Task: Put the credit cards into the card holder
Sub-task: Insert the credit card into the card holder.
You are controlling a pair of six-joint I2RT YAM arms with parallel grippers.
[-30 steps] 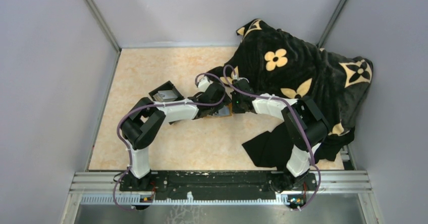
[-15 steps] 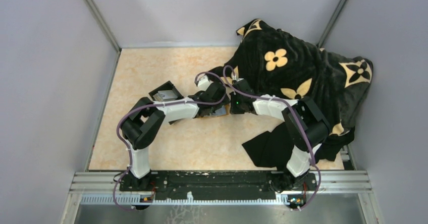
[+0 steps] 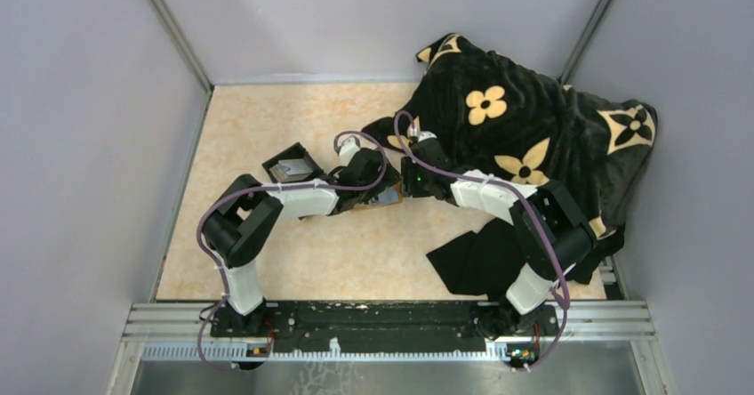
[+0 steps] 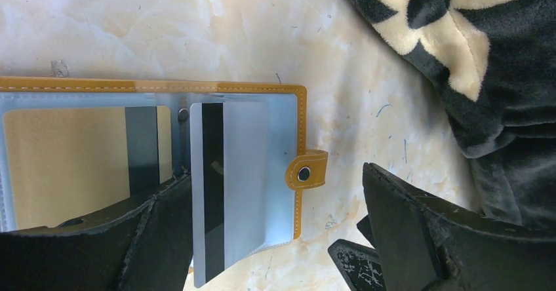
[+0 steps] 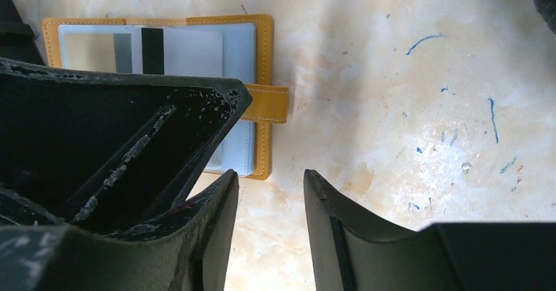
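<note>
At 9 o'clock of the table's centre sits a black open box [image 3: 292,165]. The left gripper [image 4: 277,176], fingers spread wide and empty, hangs over the open orange-tan leather-like card holder [image 4: 302,127] at the centre, which holds a golden-tan card [image 4: 72,160] and a silver striped card [image 4: 242,179]. At its 3 o'clock the right gripper [image 5: 269,176] stands parted, empty. A black flowered blanket [image 3: 533,128] lies at 2 o'clock.

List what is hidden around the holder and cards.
Top view: left end effector and right end effector cover most of holder; contents too small.
Left wrist: frame cuts holder's left end; left end effector hides bottom of gold card.
Right wrist: left end effector hides holder's lower left.
</note>
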